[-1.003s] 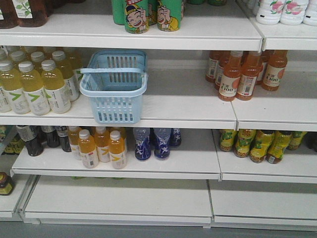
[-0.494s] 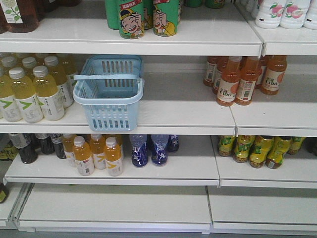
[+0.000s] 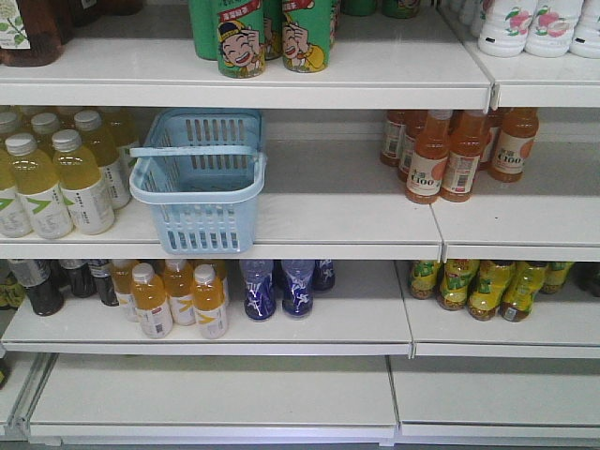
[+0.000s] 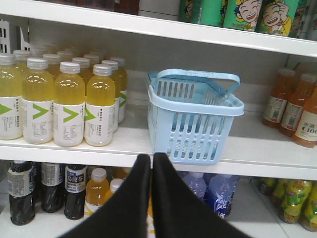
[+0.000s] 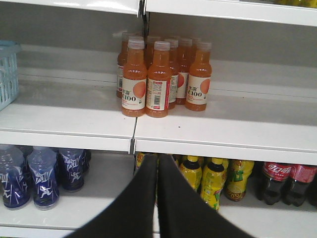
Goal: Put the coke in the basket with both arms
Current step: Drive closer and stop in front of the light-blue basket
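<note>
The light blue basket [image 3: 202,225] stands on the middle shelf with its handle folded across the top; it also shows in the left wrist view [image 4: 190,136], and its edge shows in the right wrist view [image 5: 6,74]. Dark coke bottles with red labels [image 5: 277,181] stand on the lower shelf at the far right. My left gripper [image 4: 151,157] is shut and empty, in front of and below the basket. My right gripper [image 5: 157,158] is shut and empty, level with the lower shelf, left of the coke. Neither arm shows in the front view.
Yellow drink bottles [image 3: 56,183] crowd the basket's left. Orange bottles [image 3: 450,155] stand to its right. Green cans [image 3: 272,33] are above. Below are orange juice [image 3: 173,300], blue bottles [image 3: 281,286], yellow-green bottles [image 3: 478,286] and dark bottles [image 4: 44,191].
In the front view the whole shelf has slid left and slightly down. Nothing on the shelves has moved relative to the rest.
</note>
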{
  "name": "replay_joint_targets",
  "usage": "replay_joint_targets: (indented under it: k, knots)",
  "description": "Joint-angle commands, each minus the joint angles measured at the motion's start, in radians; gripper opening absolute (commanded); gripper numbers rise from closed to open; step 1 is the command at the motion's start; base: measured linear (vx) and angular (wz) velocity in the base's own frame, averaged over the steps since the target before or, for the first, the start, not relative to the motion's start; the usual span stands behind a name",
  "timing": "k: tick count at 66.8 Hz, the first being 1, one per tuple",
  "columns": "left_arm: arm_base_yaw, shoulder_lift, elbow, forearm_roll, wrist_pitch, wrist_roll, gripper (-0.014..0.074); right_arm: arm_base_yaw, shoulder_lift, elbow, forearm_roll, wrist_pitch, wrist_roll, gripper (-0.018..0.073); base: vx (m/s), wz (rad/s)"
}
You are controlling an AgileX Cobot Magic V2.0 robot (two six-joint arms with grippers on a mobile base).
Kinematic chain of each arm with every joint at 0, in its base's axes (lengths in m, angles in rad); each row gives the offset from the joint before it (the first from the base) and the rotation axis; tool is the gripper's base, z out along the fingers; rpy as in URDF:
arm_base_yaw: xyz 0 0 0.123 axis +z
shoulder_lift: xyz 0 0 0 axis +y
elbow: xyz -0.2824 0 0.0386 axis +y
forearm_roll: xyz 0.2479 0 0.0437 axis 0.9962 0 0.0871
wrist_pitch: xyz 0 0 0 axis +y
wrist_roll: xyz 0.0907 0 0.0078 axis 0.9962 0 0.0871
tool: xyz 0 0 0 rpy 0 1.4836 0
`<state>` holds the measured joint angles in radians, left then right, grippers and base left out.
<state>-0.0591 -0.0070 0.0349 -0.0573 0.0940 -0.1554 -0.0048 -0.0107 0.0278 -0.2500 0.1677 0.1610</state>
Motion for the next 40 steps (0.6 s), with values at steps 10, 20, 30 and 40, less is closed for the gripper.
replay_joint_targets:
  k: [10, 20, 30, 40]
  knots:
    - [0.002, -0.02, -0.033, 0.0, -0.081, 0.0, -0.0006, -0.005, -0.013, 0.007, -0.012, -0.068, -0.011, -0.0005, 0.0, 0.0]
    - [0.002, -0.02, -0.033, 0.0, -0.081, 0.0, -0.0006, -0.005, -0.013, 0.007, -0.012, -0.067, -0.011, -0.0005, 0.0, 0.0]
    - [0.002, -0.02, -0.033, 0.0, -0.081, 0.0, -0.0006, -0.005, -0.013, 0.007, -0.012, -0.067, -0.011, -0.0005, 0.0, 0.0]
    - [0.002, -0.02, -0.033, 0.0, -0.081, 0.0, -0.0006, -0.005, -0.013, 0.007, -0.012, -0.067, -0.011, -0.0005, 0.0, 0.0]
